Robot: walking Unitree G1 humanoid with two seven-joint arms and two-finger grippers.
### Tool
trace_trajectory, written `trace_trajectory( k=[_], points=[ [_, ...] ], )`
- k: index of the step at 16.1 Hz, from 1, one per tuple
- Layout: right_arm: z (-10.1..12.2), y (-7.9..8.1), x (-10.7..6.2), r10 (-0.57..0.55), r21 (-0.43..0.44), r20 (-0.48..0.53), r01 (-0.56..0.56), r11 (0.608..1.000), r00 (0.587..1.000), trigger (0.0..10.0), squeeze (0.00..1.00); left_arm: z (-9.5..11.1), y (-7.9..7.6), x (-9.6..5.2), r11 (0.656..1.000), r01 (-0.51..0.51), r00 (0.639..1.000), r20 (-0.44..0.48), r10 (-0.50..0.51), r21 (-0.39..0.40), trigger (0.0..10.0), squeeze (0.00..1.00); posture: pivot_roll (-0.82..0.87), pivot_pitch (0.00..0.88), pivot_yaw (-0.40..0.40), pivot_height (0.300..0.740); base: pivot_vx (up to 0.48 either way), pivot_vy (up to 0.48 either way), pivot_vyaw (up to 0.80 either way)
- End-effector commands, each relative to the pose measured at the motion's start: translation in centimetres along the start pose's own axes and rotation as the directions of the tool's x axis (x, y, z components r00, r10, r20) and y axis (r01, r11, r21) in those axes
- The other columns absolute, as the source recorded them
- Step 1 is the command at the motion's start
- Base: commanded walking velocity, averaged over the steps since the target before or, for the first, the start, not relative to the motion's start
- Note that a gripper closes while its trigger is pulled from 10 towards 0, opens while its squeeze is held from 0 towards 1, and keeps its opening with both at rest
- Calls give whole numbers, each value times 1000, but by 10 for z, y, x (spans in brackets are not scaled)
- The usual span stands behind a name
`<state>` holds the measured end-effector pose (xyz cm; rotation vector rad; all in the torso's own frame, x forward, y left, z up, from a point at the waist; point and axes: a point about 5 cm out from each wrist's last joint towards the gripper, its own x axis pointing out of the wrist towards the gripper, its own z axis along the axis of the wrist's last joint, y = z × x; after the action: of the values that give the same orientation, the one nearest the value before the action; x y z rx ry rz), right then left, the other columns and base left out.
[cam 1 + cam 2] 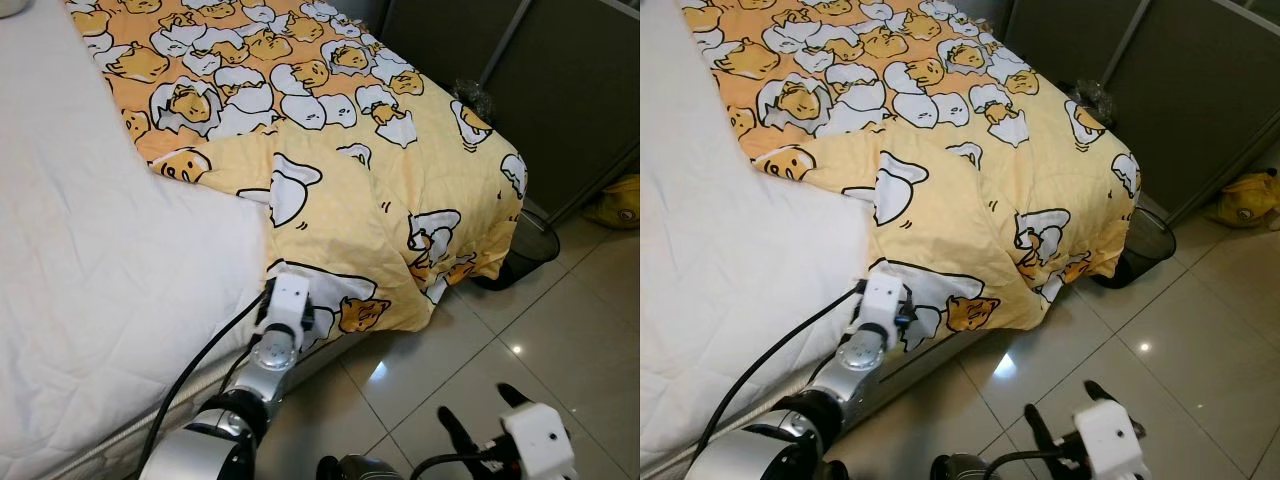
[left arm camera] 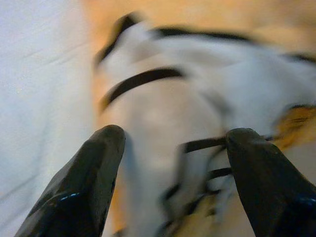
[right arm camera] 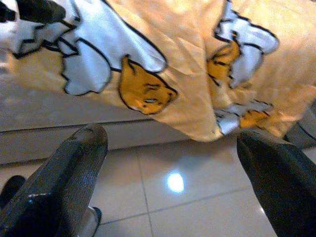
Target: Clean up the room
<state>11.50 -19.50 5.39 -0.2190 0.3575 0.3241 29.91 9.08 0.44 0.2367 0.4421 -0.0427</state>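
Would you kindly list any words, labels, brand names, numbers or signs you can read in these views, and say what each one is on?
There is no readable text in any view.
The blanket carries only cartoon egg figures, no lettering.
The white mattress, the dark wardrobe doors and the floor tiles bear no marks.
The left gripper and right gripper show no labels.

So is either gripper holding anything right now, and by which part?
Nothing is held. The left gripper is open at the blanket's hanging edge by the mattress; the right gripper is open over the floor.
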Motion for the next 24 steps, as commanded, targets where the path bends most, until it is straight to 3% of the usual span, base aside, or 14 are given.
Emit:
trace_trajectory(
  k=[1, 3, 7, 12, 14, 16, 17, 19, 21, 22, 24],
  points=[
    [-3, -2, 0, 15, 6, -21, -15, 1000, 1000, 10000, 0, -9, 8, -1, 998, -70, 997, -44, 70, 5, 10000, 0, -255, 110, -144, 740, 0, 0, 0],
    [-2, 1, -1, 53, 15, -8, -52, 999, 999, 10000, 0, 0, 21, 1, 989, -149, 988, 26, 149, -5, 10000, 0, -243, 113, -149, 740, 0, 0, 0],
    [-4, 4, -6, 99, -21, -22, -100, 995, 995, 10000, 0, -13, 12, -2, 995, -84, 996, -46, 81, -53, 10000, 0, -235, 130, -174, 740, 0, 0, 0],
    [-7, 3, -13, 109, -24, -42, -110, 994, 993, 10000, 0, 1, -3, -3, 996, -50, 998, 22, 52, -74, 10000, 0, -246, 140, -177, 740, 0, 0, 0],
    [-9, 4, -14, 107, -20, -49, -109, 994, 993, 10000, 0, 4, 9, -2, 989, -146, 987, 68, 147, -18, 10000, 0, -242, 145, -175, 740, 0, 0, 0],
    [-12, 6, -14, 108, -14, -55, -109, 994, 993, 10000, 0, 11, 36, 1, 955, -288, 949, 151, 275, 73, 10000, 0, -238, 152, -172, 740, 0, 0, 0],
    [-12, 7, -13, 106, -10, -54, -107, 994, 993, 10000, 0, 14, 45, 1, 948, -311, 940, 172, 295, 71, 10000, 0, -233, 155, -172, 740, 0, 0, 0],
    [-12, 8, -12, 108, -6, -53, -108, 994, 993, 10000, 0, 13, 43, 1, 964, -264, 952, 161, 260, 2, 10000, 0, -230, 160, -171, 740, 0, 0, 0],
    [-12, 11, -12, 111, 0, -51, -111, 994, 993, 10000, 0, 4, 20, -2, 988, -113, 987, 104, 124, -106, 10000, 0, -230, 168, -171, 740, 0, 0, 0],
    [-12, 12, -12, 112, 2, -51, -112, 994, 992, 10000, 0, 2, 15, -3, 989, -90, 990, 96, 102, -120, 10000, 0, -230, 168, -171, 740, 0, 0, 0],
    [-12, 15, -14, 115, 9, -52, -115, 993, 992, 10000, 0, 11, -5, -6, 985, 33, 989, 149, -7, -170, 10000, 0, -236, 183, -170, 740, 0, 0, 0]
  ],
)
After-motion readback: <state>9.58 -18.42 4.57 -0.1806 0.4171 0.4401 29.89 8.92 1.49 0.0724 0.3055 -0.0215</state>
